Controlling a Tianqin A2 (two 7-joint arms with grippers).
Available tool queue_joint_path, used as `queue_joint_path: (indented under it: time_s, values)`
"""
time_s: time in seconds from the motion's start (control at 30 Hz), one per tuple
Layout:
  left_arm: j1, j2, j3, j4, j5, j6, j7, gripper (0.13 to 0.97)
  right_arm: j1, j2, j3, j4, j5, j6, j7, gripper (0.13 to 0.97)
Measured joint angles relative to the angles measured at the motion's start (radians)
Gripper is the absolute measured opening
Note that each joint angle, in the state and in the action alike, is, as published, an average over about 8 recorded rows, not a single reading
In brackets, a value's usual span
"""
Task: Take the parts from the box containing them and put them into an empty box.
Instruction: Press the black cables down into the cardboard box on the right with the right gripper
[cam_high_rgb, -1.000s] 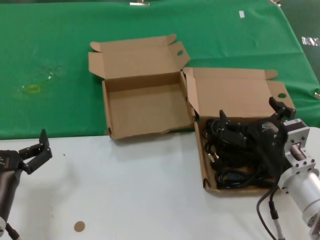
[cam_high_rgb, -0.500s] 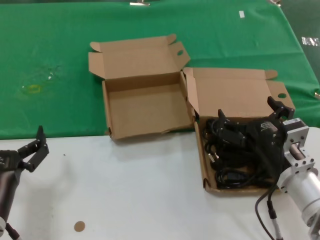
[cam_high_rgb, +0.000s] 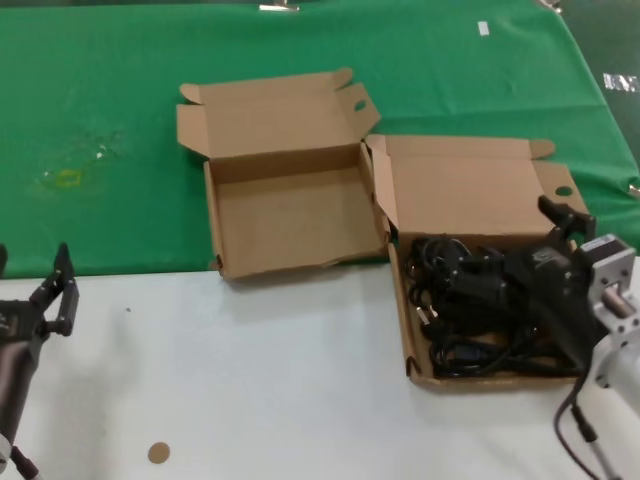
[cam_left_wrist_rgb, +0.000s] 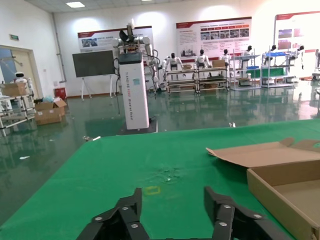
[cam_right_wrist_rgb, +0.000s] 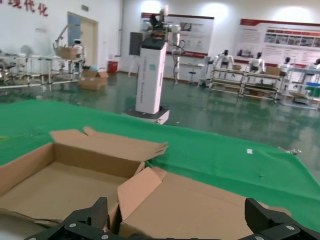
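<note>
the head camera looks forward and down over the white table (cam_high_rgb: 270, 390) and green cloth (cam_high_rgb: 120, 110). both wrist cameras sit low, looking level across the cloth toward a hall. all three views share the empty box (cam_high_rgb: 290, 215) (cam_left_wrist_rgb: 287, 192) (cam_right_wrist_rgb: 65, 175).

**A:** What is hidden in the head view?

**B:** The black right gripper (cam_high_rgb: 512, 255) covers part of the coiled black power cables (cam_high_rgb: 455, 305), and the arm hides the right front corner of the shallow brown cardboard box holding them (cam_high_rgb: 470, 185).

**A:** Anything cut off?

**B:** The black left gripper (cam_high_rgb: 35, 290) has one finger clipped by the left edge. Both wrist views show only the fingertips (cam_left_wrist_rgb: 131, 202) at the bottom edge.
</note>
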Motion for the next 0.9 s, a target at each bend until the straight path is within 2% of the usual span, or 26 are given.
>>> queue_joint_path:
  time_s: [0.1,0.37,0.4,0.53,0.67,0.9]
  values:
    - [0.000,0.000,0.000,0.000,0.000,0.000,0.000,0.551,0.022,0.094,-0.048,0.014,0.046,0.003,0.018,0.966]
    - [0.000,0.000,0.000,0.000,0.000,0.000,0.000,0.346,0.177,0.359,-0.237,0.019,0.138,-0.070,0.159,0.966]
    - [0.000,0.000,0.000,0.000,0.000,0.000,0.000,0.346,0.203,0.388,-0.264,0.017,0.133,-0.092,0.187,0.966]
    - [0.000,0.000,0.000,0.000,0.000,0.000,0.000,0.281,0.308,0.477,-0.349,-0.001,0.062,-0.216,0.304,0.966]
    - [0.000,0.000,0.000,0.000,0.000,0.000,0.000,0.215,0.398,0.518,-0.381,-0.027,-0.043,-0.374,0.383,0.966]
    - [0.000,0.000,0.000,0.000,0.000,0.000,0.000,0.171,0.542,0.513,-0.385,-0.082,-0.196,-0.685,0.389,0.966]
